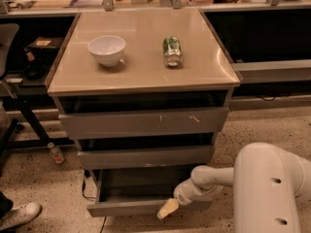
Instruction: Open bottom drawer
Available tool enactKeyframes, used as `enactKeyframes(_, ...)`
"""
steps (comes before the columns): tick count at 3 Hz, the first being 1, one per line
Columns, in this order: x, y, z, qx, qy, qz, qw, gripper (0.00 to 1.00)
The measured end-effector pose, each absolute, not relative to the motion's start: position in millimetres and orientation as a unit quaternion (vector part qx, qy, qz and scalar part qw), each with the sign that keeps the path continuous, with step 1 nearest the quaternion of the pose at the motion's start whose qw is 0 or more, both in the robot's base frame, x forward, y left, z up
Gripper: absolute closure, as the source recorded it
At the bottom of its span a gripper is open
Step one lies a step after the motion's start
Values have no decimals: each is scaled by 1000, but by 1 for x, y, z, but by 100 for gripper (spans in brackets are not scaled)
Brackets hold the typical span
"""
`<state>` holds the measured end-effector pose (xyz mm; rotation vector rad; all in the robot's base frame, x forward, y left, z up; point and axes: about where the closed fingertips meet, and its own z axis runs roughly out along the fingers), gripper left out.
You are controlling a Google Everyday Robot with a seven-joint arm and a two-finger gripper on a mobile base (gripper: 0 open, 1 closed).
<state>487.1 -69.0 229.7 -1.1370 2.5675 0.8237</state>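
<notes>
The bottom drawer [126, 207] is the slim grey front at the foot of the cabinet. It stands pulled out, and its flat grey inside [138, 184] shows behind the front panel. My gripper [167, 208] is at the right part of that front panel, its cream fingertip in front of the panel, reaching down past its lower edge. My white arm [272, 188] reaches in from the lower right.
The mid-height drawer front [145, 157] and the tall scratched front [143, 122] sit above. A white bowl [106, 49] and a green can [172, 51] rest on the beige cabinet top [141, 76]. A small bottle [56, 153] and a white shoe [19, 215] are on the speckled floor at left.
</notes>
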Motion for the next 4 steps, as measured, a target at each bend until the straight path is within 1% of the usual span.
enactKeyframes(2, 483, -70, 202, -399, 877, 263, 52, 0)
enactKeyframes(4, 458, -88, 189, -396, 883, 253, 7, 0)
